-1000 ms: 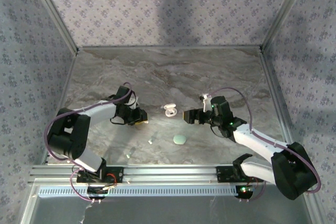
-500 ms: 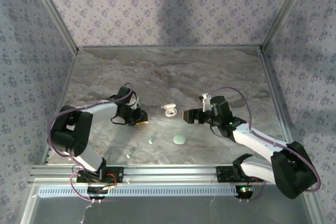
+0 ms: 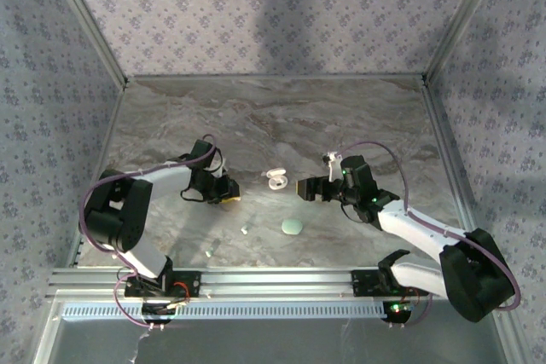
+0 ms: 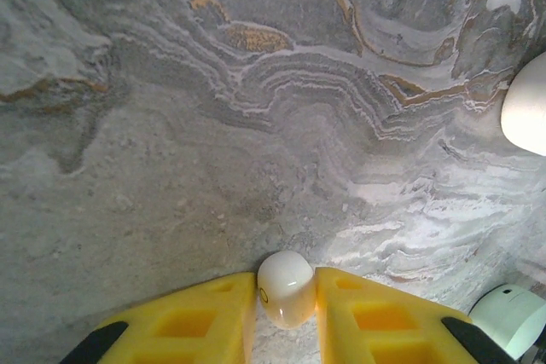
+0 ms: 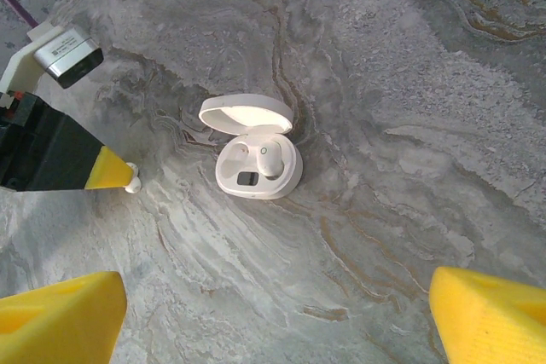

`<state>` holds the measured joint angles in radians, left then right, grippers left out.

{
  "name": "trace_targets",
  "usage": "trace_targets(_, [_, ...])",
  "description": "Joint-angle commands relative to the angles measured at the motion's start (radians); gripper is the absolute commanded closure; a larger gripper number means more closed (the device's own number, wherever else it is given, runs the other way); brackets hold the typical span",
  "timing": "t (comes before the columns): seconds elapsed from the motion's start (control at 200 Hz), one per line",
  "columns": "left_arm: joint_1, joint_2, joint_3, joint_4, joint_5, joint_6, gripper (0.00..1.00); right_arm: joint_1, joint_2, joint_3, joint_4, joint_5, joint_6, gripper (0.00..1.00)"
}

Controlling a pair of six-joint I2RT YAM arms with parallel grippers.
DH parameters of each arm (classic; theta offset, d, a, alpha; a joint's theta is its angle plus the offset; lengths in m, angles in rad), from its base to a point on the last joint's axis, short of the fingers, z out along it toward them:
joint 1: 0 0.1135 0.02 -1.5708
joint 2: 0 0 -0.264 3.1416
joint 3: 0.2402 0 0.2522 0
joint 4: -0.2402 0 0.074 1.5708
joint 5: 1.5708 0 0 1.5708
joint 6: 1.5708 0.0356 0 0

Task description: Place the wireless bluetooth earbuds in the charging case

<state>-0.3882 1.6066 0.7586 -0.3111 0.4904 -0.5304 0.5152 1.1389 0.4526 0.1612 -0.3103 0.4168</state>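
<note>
Gently, the left gripper (image 4: 287,300) pinches one earbud (image 4: 285,283) between its yellow fingers (image 4: 213,317), both pads flush against the glossy white shell, low over the marbled table (image 4: 213,125); we cannot tell whether the bud is lifted clear of the surface. Just beside it, toward the right arm, the white charging case (image 5: 256,159) sits with its lid tipped back, a seated earbud (image 5: 268,159) already in one pocket and the other pocket apparently free. Across from it the right gripper (image 5: 273,321) hovers with its jaws spread wide and nothing between them, aimed at the case. Nearer the arm bases lie a closed mint case (image 3: 292,227), a pale bit (image 3: 244,230) and a second pale bit (image 3: 209,253), which we take for more earbuds. We judge the held bud featherlight, hard and slick, rounded enough to squirt out under a hard squeeze, so the sound grip is a light one across the widest part of its body, leaving the lower end bare to enter the pocket. The case looks light too and may skate on the stone when pressed.
</note>
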Motion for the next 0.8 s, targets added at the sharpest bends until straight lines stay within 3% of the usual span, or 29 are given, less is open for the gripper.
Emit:
trace_targets(0.0, [-0.017, 0.036, 0.019, 0.030, 0.033, 0.023, 0.75, 0.007, 0.010, 0.032, -0.006, 0.009, -0.022, 0.07])
trace_targets(0.47, [-0.022, -0.037, 0.035, 0.008, 0.041, 0.013, 0.83, 0.010, 0.026, 0.040, -0.010, 0.017, -0.020, 0.07])
trace_targets(0.795, [-0.065, -0.082, 0.069, -0.045, -0.047, -0.012, 0.85, -0.007, 0.059, 0.052, -0.021, 0.012, 0.001, 0.09])
